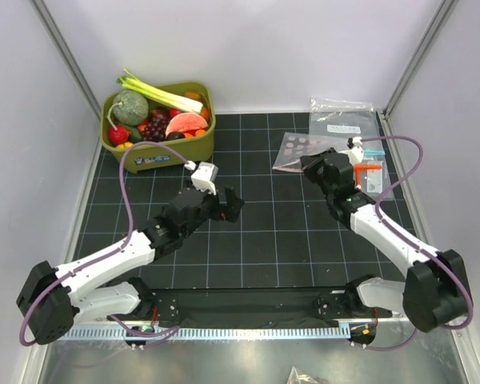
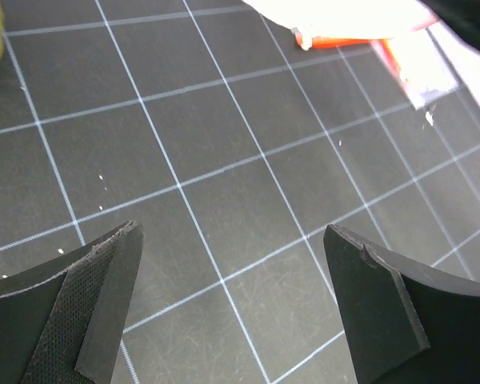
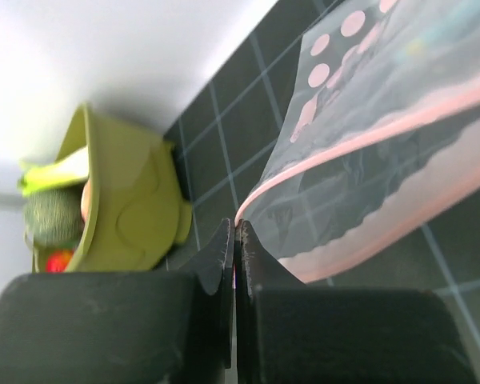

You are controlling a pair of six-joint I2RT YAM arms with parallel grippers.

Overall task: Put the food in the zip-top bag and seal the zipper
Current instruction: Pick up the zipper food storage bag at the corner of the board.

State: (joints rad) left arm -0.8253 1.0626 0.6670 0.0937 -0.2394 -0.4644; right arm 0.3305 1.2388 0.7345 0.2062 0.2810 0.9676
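The food (image 1: 156,118) is toy fruit and vegetables piled in the olive-green bin (image 1: 156,152) at the back left: a leek, a melon, grapes, a watermelon slice. The zip-top bag (image 1: 300,148) is clear with pink dots and is held up over the mat, right of the middle. In the right wrist view the bag (image 3: 384,136) hangs from my right gripper (image 3: 237,232), which is shut on the corner of its pink zipper (image 3: 360,136). My right gripper (image 1: 310,166) is at the bag's near edge. My left gripper (image 1: 230,206) is open and empty over the mat's middle (image 2: 232,264).
Other flat clear bags with blue and orange strips (image 1: 360,156) lie at the back right, partly under the right arm. An orange strip (image 2: 336,38) shows in the left wrist view. White walls enclose the gridded mat (image 1: 248,240).
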